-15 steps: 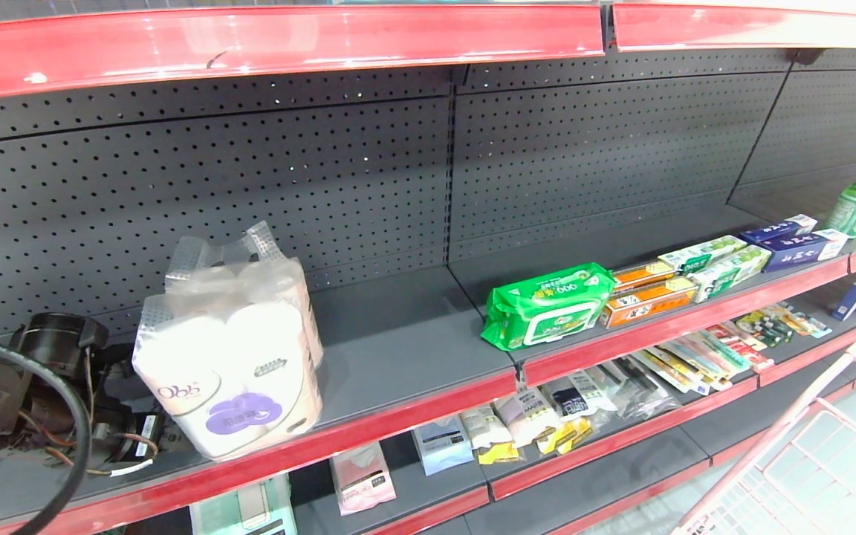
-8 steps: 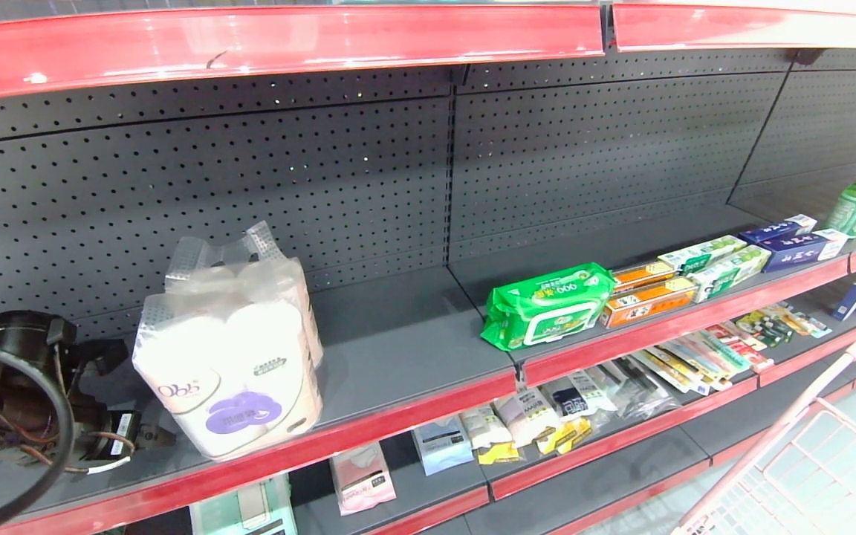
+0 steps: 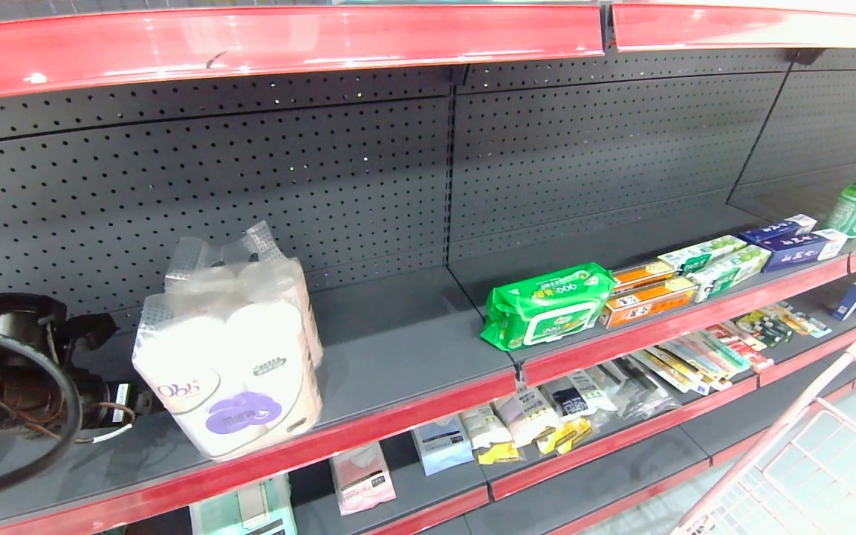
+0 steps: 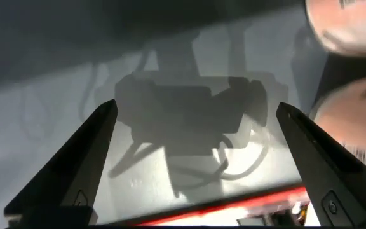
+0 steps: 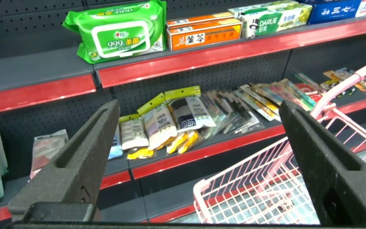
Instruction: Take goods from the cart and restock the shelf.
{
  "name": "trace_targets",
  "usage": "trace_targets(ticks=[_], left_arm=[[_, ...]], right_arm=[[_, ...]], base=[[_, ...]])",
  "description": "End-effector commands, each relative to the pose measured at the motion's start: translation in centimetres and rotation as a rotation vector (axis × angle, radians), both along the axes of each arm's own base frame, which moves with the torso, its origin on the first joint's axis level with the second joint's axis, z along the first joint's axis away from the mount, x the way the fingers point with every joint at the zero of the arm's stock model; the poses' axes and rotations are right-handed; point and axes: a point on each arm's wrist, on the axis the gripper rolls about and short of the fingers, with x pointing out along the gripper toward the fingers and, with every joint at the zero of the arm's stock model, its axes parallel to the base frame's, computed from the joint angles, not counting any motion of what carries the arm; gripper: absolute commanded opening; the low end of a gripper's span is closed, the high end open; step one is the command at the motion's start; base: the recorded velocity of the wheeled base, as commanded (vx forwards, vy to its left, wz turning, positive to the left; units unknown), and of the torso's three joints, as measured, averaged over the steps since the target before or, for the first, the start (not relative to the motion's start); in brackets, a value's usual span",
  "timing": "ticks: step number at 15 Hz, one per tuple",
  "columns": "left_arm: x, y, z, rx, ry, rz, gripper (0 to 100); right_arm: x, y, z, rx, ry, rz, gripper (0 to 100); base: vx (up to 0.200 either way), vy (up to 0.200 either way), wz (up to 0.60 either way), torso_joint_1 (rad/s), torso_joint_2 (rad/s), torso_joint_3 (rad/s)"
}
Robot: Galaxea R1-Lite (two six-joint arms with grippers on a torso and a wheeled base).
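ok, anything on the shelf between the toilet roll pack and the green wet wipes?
No. Head view shows bare grey shelf between the toilet roll pack and the green wet wipes pack, only the joint between two boards.

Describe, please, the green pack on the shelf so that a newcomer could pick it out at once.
Find the grey, red-edged shelf that carries the white toilet-roll pack. Just right of the seam in its back panel, the green pack lies flat near the edge, beside orange boxes. It alone is a soft, bright green packet with a white flap.
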Motion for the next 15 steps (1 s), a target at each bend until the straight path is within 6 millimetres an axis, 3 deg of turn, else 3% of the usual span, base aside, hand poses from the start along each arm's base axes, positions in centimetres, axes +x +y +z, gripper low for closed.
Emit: trace_targets(ticks=[1, 7, 15], left_arm=[[0.8, -0.3, -0.8, -0.041, -0.001, 0.029, 100], [1.5, -2.0, -1.4, -0.105, 0.002, 0.015, 100], [1.6, -2.0, -1.6, -0.125, -0.006, 0.039, 100]], right_arm=[[0.0, 0.0, 0.0, 0.000, 0.000, -0.001, 100], [0.0, 0.0, 0.0, 0.000, 0.000, 0.001, 100], [0.0, 0.0, 0.0, 0.000, -0.002, -0.001, 100]], base=[[0.000, 0.000, 0.00, 0.000, 0.00, 0.000], [0.000, 0.000, 0.00, 0.000, 0.00, 0.000], [0.000, 0.000, 0.00, 0.000, 0.00, 0.000]])
